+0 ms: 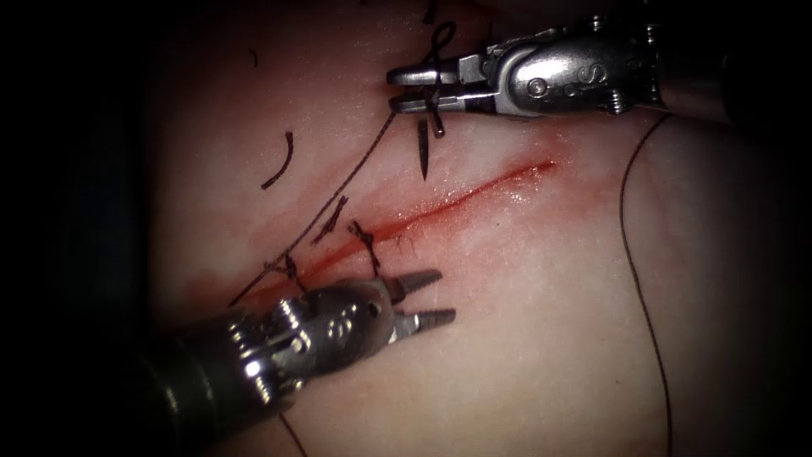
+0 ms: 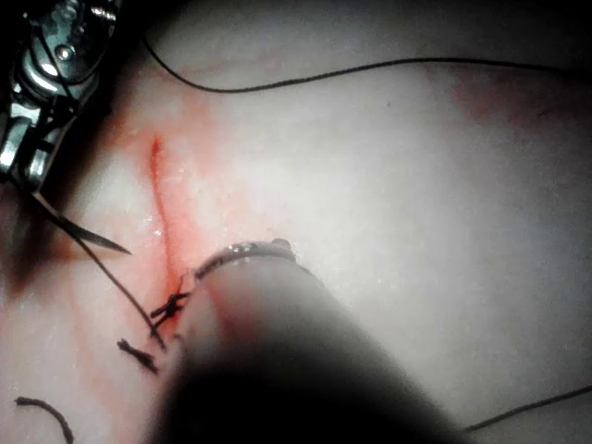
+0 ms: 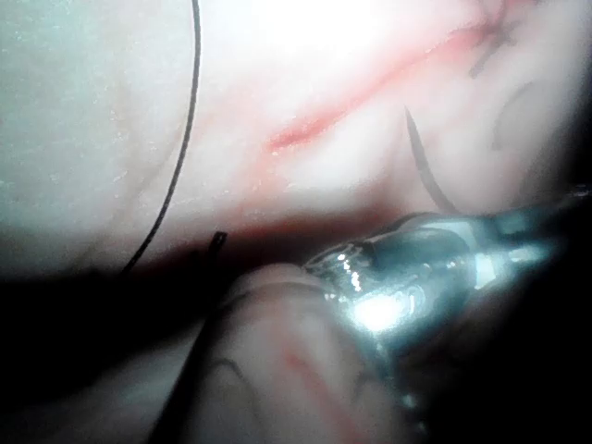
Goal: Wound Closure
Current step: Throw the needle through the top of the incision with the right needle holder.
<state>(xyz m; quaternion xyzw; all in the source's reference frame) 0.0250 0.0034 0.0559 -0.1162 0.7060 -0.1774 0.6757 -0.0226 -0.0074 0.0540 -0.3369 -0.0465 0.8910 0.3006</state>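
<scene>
Right tool [image 1: 404,88] grips the needle [image 1: 424,145] above the cut [image 1: 457,199]; left tool [image 1: 436,298] lies low, jaws parted, empty

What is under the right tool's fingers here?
The needle hangs below the right tool, tip down toward the tissue, clear of the cut. Thread wraps its fingers, hiding the needle's top.

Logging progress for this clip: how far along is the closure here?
Done: two knotted stitches cross the cut's lower left end. In hand: the right pincer holds the needle with thread wrapped at its jaws; the needle hangs outside the tissue. The left pincer is open, empty. Left: the cut's upper right stretch gapes unstitched.
</scene>
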